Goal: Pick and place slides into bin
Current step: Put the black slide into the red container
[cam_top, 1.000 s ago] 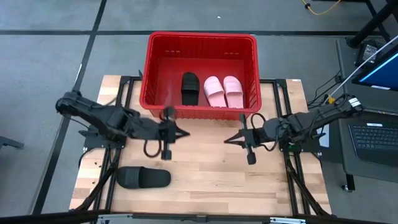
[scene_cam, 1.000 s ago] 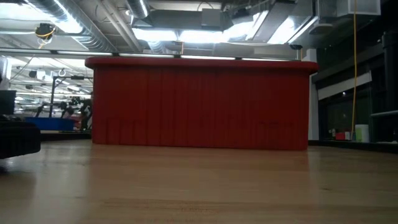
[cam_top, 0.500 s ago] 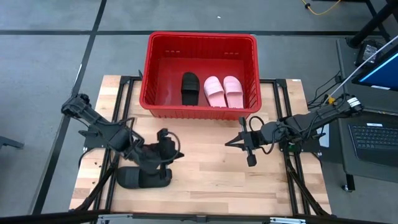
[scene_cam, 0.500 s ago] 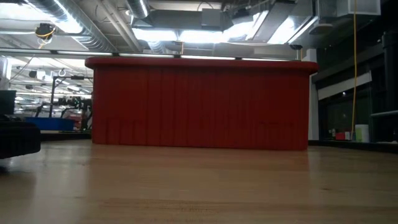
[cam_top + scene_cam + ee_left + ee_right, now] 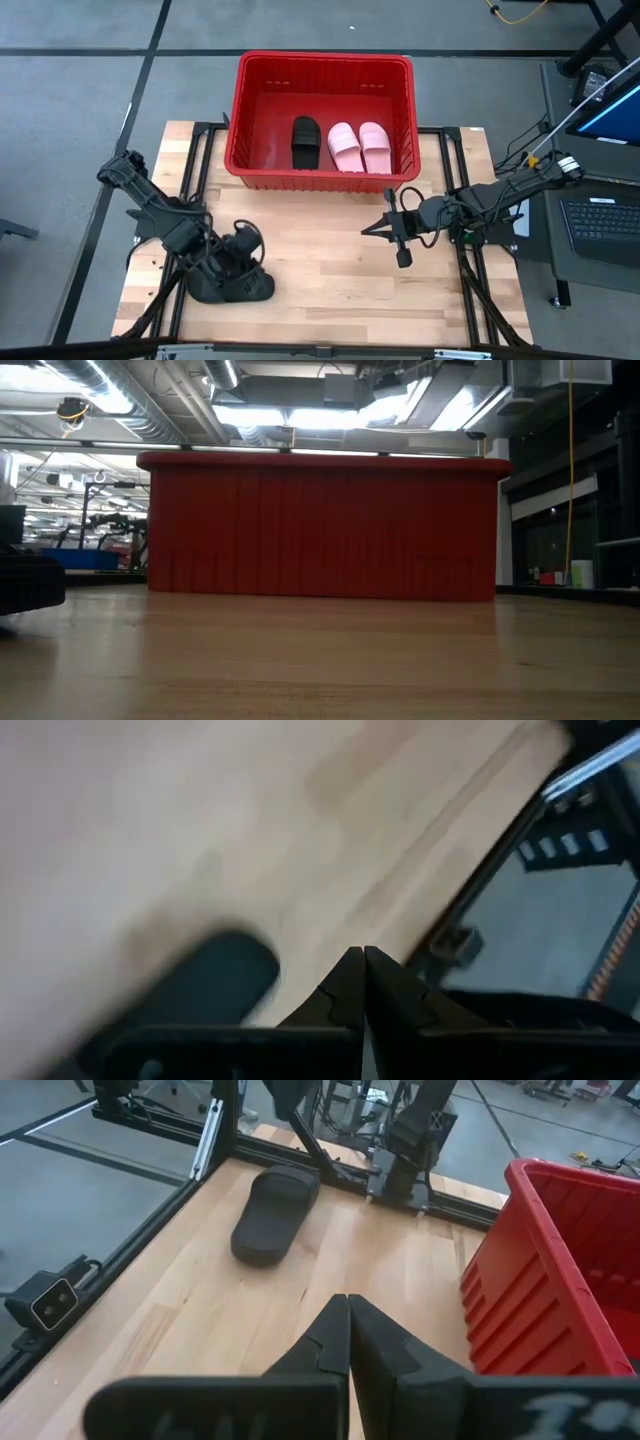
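The red bin (image 5: 322, 70) stands at the far edge of the wooden tabletop (image 5: 330, 285), and three slides lie side by side on its floor: one black slide (image 5: 305, 142) and the pink pair (image 5: 359, 147), each with its long axis running from the bin's near wall toward its far wall. Which end is the toe is hard to make out from above. The fourth, a black slide (image 5: 236, 288), lies on the tabletop well in front of the bin's left corner, its long axis parallel to the bin's front wall; in the right wrist view (image 5: 273, 1212) it shows sole-side down near the tabletop's edge rail. The left pincer (image 5: 243, 262) is still well above the height of this slide, and in its own wrist view (image 5: 362, 958) the two fingertips meet with no gap and nothing between them, the dark slide (image 5: 190, 990) just beside them. The right pincer (image 5: 372, 226) hovers in front of the bin's right corner, fingers also pressed together and empty (image 5: 347, 1308).
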Robot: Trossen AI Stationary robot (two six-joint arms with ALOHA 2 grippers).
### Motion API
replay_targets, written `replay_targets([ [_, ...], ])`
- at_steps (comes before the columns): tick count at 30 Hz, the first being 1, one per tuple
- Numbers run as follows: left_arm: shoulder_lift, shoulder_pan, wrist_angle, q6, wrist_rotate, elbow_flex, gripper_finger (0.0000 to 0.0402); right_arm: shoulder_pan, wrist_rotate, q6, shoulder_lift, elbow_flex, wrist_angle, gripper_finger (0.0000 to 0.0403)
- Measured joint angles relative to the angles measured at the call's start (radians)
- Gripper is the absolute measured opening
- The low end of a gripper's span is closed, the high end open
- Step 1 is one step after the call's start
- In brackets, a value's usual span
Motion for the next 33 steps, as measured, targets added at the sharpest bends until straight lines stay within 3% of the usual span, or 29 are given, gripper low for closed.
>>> replay_targets([
  [6, 0.046, -0.013, -0.036, -0.215, 0.279, 0.000, 0.0001, -0.015, -0.001, -0.032, 0.000, 0.000, -0.003, 0.0007],
  [10, 0.073, -0.018, -0.037, -0.300, 0.379, 0.000, 0.0001, -0.037, -0.001, -0.050, 0.000, 0.000, -0.003, 0.0007],
  [18, 0.156, -0.028, -0.085, -0.316, 0.363, 0.140, 0.0001, -0.099, -0.001, -0.053, 0.000, 0.000, -0.003, 0.0007],
  [25, 0.328, -0.019, -0.258, -0.290, 0.363, 0.418, 0.0001, -0.133, -0.001, -0.054, 0.000, 0.000, -0.003, 0.0007],
  [29, 0.422, -0.022, -0.450, -0.342, 0.367, 0.563, 0.0001, -0.144, -0.002, -0.057, 0.000, 0.000, -0.003, 0.0007],
  [33, 0.471, -0.031, -0.538, -0.416, 0.372, 0.600, 0.0001, -0.148, -0.002, -0.057, 0.000, 0.000, -0.004, 0.0007],
])
